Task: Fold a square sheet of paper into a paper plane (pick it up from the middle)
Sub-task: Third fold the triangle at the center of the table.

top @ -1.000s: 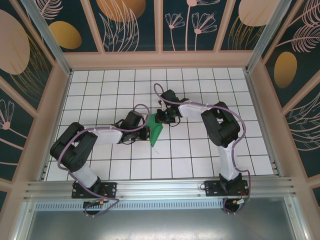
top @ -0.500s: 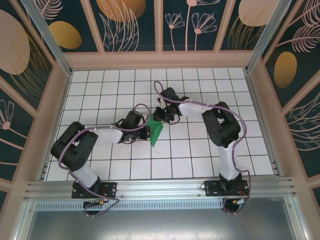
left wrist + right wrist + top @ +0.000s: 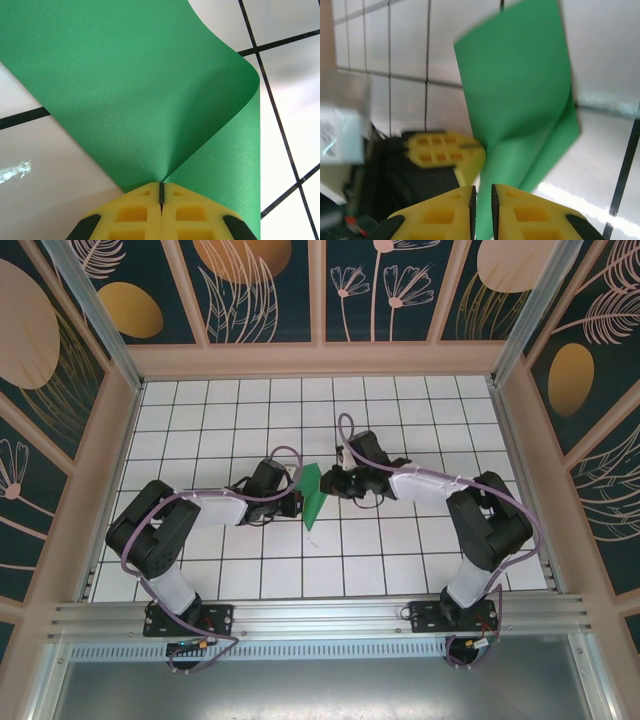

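Green paper (image 3: 312, 495), curled over, mid-table

White tiled table (image 3: 400, 560) (dark grid lines), green paper (image 3: 312, 496) perhaps tip-down on it.

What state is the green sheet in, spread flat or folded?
Folded over, loosely: the square sheet of paper doubles back in a rounded bend, not a pressed crease, with both layers pinched by the left gripper, jaws shut.

left gripper (image 3: 161, 196) pinching curled green paper (image 3: 135, 90), tiled table (image 3: 45, 180)
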Controlling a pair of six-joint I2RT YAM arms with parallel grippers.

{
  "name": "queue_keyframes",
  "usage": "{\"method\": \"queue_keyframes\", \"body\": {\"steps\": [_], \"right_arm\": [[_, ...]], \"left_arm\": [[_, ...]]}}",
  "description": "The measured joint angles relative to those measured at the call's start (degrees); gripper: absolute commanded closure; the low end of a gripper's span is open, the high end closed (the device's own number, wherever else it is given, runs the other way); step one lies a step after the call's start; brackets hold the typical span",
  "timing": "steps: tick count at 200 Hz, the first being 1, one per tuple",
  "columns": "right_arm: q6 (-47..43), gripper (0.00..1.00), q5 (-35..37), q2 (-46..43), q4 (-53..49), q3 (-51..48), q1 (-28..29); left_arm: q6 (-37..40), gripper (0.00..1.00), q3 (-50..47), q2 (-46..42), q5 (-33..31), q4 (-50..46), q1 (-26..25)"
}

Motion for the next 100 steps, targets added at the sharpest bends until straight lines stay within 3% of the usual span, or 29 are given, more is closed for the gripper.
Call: {"method": "queue_keyframes", "body": {"steps": [100], "right_arm": [[11.13,0.85,-3.43,-0.28,14.8,-8.9,6.51]], "left_arm": [[0.44,1.0,1.2,1.07,0.61,-0.04,0.0]]}}
